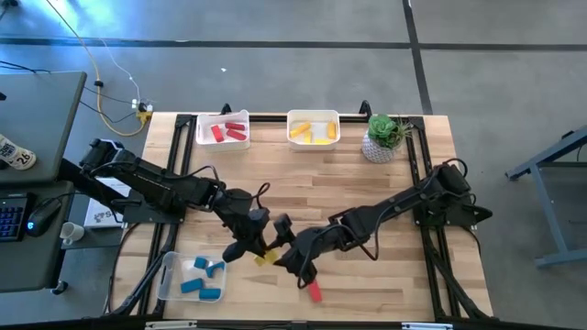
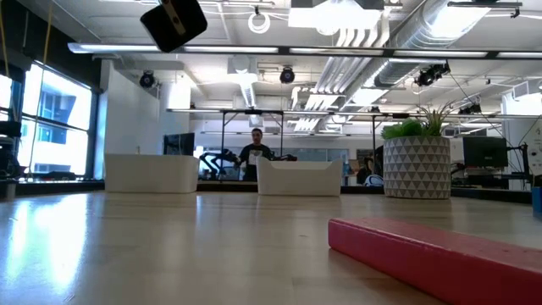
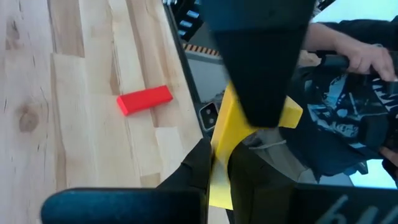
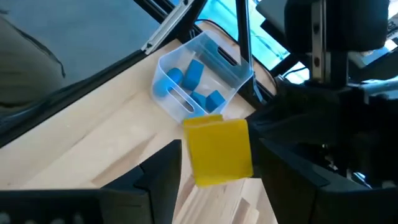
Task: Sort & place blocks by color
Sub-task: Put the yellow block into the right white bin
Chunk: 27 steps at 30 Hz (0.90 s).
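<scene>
A yellow block (image 1: 265, 259) hangs in the air between my two grippers, near the table's near edge. My left gripper (image 1: 249, 246) (image 3: 217, 155) is shut on it. My right gripper (image 1: 286, 255) (image 4: 217, 155) is open, with a finger on either side of the block's (image 4: 219, 149) broad face and a thin gap showing at each. A red block (image 1: 315, 291) (image 3: 144, 99) (image 2: 440, 254) lies flat on the table near the right gripper. Several blue blocks (image 4: 189, 81) lie in a clear bin (image 1: 170, 275). My left gripper pinches the yellow block's end (image 3: 219, 177) between its two fingers, across the block's thin side. The fingers come slanting down from the table's far left. The block is lifted clear of the table and sticks out past the fingertips toward the right gripper.
Along the far edge stand a white bin with red blocks (image 1: 223, 128), a white bin with yellow blocks (image 1: 314, 128) and a potted plant (image 1: 385, 136). The clear bin sits at the near left corner. Bare wood lies across the table's middle and right. A person shows in the room beyond.
</scene>
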{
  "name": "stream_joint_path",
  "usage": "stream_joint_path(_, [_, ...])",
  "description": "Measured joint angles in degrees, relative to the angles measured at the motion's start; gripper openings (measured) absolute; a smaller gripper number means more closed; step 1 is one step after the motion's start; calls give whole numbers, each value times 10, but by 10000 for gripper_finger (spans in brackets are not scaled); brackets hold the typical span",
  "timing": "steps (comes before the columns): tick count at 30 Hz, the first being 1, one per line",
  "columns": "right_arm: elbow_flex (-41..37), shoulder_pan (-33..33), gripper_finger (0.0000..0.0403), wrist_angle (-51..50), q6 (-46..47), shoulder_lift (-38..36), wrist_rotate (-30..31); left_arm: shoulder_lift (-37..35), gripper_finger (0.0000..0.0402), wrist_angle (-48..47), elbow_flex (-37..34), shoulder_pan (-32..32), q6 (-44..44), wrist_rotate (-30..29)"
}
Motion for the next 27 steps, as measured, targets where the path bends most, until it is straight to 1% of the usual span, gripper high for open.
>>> stream_joint_path(9, [0, -19, 192, 0, 32, 0, -40, 0, 10, 7, 0, 0, 7, -5])
stream_joint_path(12, [0, -21, 172, -2, 35, 0, -47, 0, 10, 7, 0, 0, 18, -12])
stream_joint_path(17, [0, -20, 122, -5, 35, 0, -47, 0, 10, 8, 0, 0, 21, -14])
stream_joint_path(19, [0, -20, 111, -6, 34, 0, -49, 0, 10, 10, 0, 0, 21, -15])
stream_joint_path(24, [0, -20, 111, -8, 44, 0, -50, 1, 13, 17, 0, 0, 21, -24])
stream_joint_path(27, [0, -20, 111, -10, 47, 0, -47, 1, 26, 16, 0, 1, 22, -27])
